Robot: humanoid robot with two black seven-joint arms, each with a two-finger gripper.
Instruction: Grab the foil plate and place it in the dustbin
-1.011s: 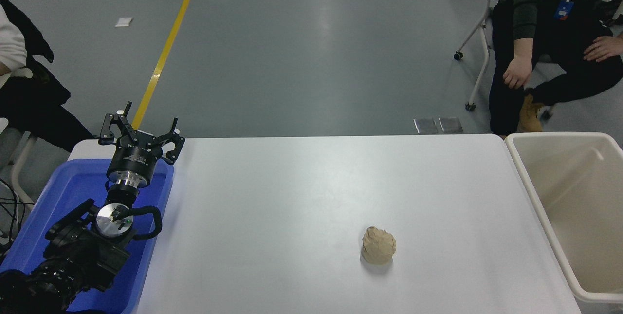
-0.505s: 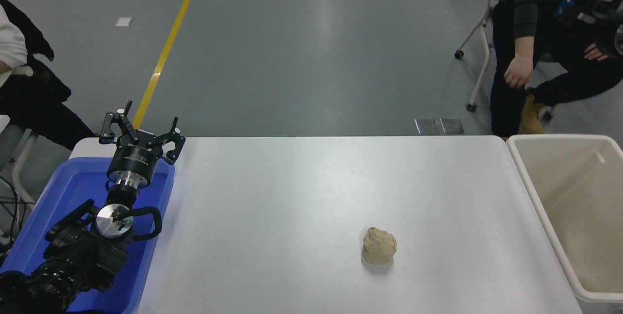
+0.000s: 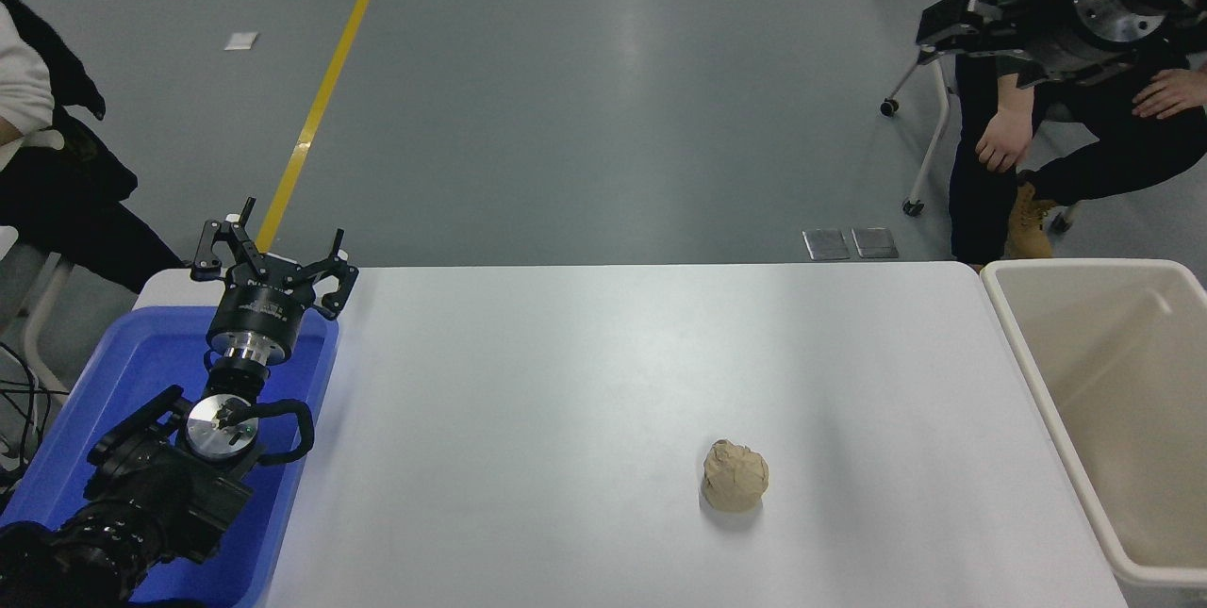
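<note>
The foil plate shows nowhere in the head view. The beige dustbin (image 3: 1014,325) stands at the table's right end, its inside bare as far as it shows. My right arm comes in high at the top right corner, and its gripper (image 3: 948,28) points left, well above and beyond the dustbin's far end, with nothing seen in it. My left gripper (image 3: 271,245) is parked open over the far end of a blue tub at the lower left.
A crumpled tan paper ball (image 3: 735,475) lies on the white table (image 3: 566,382), right of the middle. The blue tub (image 3: 123,372) sits at the table's left end. A seated person (image 3: 1066,137) is beyond the far right corner, another person (image 3: 38,146) at the far left.
My right arm has swung further into view at the top right corner; one second ago its gripper already showed at the right edge. The left arm, the paper ball and the dustbin have not moved.
</note>
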